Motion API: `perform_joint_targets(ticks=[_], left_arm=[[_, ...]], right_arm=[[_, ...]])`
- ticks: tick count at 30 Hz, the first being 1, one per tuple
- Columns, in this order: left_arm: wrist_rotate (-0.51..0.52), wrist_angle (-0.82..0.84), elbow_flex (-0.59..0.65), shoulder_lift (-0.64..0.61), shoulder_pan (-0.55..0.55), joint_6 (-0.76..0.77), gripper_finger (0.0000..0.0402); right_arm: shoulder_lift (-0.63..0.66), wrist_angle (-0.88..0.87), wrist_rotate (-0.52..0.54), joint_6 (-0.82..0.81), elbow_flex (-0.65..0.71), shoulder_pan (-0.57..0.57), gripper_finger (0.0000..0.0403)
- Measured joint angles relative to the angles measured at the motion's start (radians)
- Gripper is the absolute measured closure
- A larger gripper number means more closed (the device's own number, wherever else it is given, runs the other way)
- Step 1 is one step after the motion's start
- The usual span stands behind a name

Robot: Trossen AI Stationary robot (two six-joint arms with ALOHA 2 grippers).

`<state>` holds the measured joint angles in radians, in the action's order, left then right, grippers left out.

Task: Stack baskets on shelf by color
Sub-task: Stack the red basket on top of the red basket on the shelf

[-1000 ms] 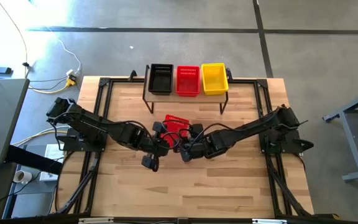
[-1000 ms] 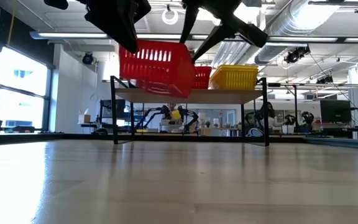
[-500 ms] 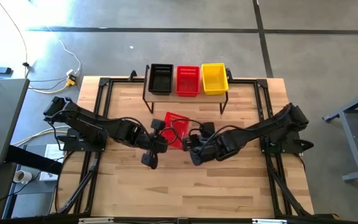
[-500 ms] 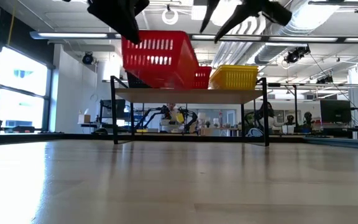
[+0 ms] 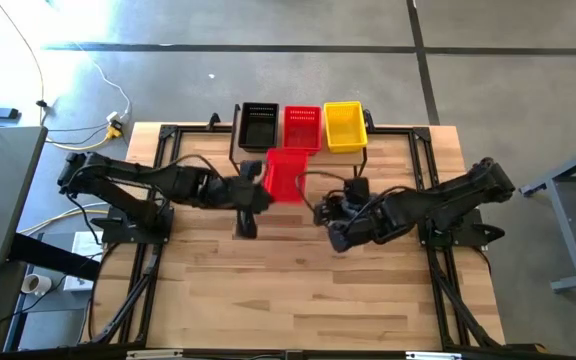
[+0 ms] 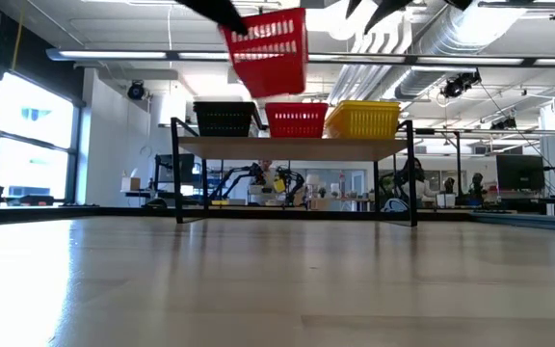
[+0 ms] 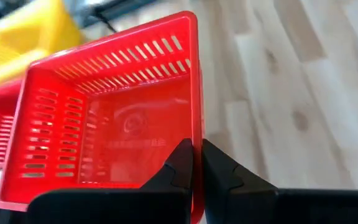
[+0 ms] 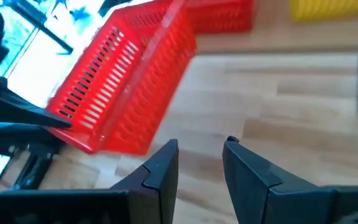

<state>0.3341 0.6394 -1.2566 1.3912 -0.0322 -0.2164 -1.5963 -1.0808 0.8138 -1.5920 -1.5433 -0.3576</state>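
Gripping red basket [image 7: 110, 118], left tool [image 7: 194, 171].

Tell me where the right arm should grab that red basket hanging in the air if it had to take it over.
Probably the long flared rim opposite the left gripper, which is pinching one rim wall of the red basket. The basket hangs tilted in front of the shelf, so its free rim faces the right gripper, open and nearby. Come in from that side, one finger inside the mesh wall and one outside.

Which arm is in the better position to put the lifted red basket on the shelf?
The left. Its gripper is shut on the lifted red basket's rim, close to the shelf. The right gripper is open, holding nothing, and sits farther back.
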Motion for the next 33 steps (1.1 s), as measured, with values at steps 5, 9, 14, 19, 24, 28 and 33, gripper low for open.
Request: perform_joint_targets(ticks=[5,9,14,19,24,28,33], left_arm=[[0.020,-0.045,-0.038,-0.013,0.090,-0.075,0.0401],[0.021,-0.111,-0.078,-0.015,0.175,-0.145,0.0401],[0.001,-0.179,-0.120,-0.015,0.288,-0.244,0.0401],[-0.086,-0.216,-0.129,-0.014,0.399,-0.272,0.0401],[-0.189,-0.255,-0.130,0.012,0.475,-0.269,0.0401],[-0.225,-0.266,-0.130,0.041,0.492,-0.284,0.0401],[-0.237,-0.267,-0.129,0.081,0.492,-0.285,0.0401]], right_arm=[[0.071,-0.023,0.067,0.062,0.000,0.025,0.0291],[0.124,-0.024,0.082,0.156,0.000,0.052,0.0291],[0.172,-0.024,0.105,0.257,0.000,0.097,0.0291],[0.200,-0.029,0.099,0.340,0.000,0.151,0.0291],[0.223,-0.030,0.094,0.419,0.000,0.211,0.0291],[0.242,-0.030,0.091,0.484,0.000,0.259,0.0291],[0.263,-0.029,0.036,0.564,0.000,0.324,0.0291]])
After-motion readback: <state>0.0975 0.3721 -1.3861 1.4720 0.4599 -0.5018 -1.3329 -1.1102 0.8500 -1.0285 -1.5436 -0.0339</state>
